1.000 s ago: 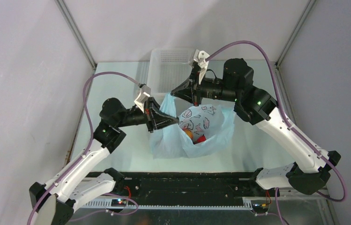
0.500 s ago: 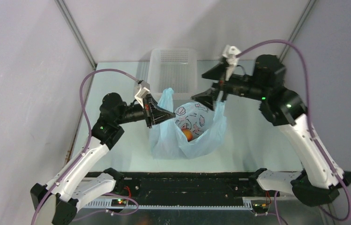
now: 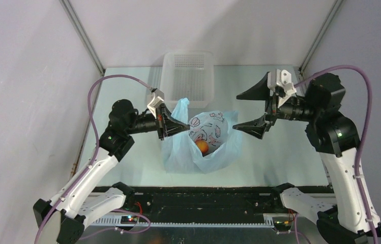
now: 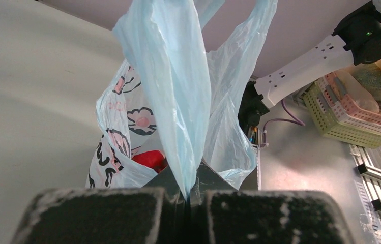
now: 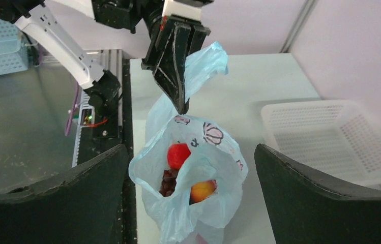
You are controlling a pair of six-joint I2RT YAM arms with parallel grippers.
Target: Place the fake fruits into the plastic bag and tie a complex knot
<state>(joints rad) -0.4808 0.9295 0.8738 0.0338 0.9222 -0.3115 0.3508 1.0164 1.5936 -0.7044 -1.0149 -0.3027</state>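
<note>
- Thin translucent light-blue plastic bag point(image 3: 178, 157) stands open on the pale tabletop point(image 3: 280, 162), near a white perforated basket point(image 3: 188, 71).
- Inside: glossy red round fruit point(image 5: 178, 154), dark-red grapes point(image 5: 169, 182), orange-peach round fruit point(image 5: 202, 191).
- Left jaws clenched on one raised bag handle.
- Right jaws released, spread wide beside the bag.

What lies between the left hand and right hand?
The plastic bag with fake fruits inside; the top view shows it, one handle pinched in the shut left hand, the right hand open.
</note>
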